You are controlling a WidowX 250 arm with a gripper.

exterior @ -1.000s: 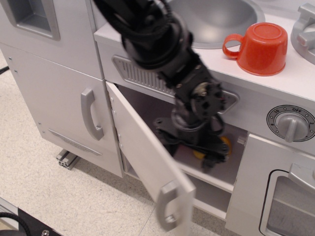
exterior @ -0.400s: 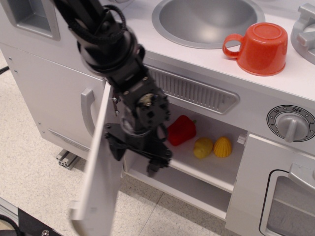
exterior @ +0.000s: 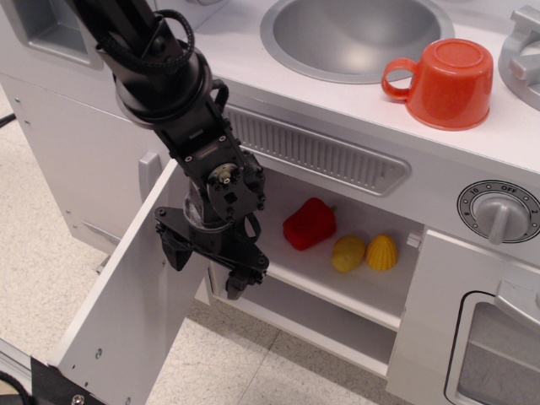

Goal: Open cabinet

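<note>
My jaws hang in front of the cabinet, spread apart and holding nothing, just beside the inner face of its door. The door stands swung wide out to the left, its inner side facing up toward the camera. On the shelf inside lie a red pepper, a yellow lemon and a yellow shell-shaped piece. Up on the bench an orange cup sits upside down near the sink.
</note>
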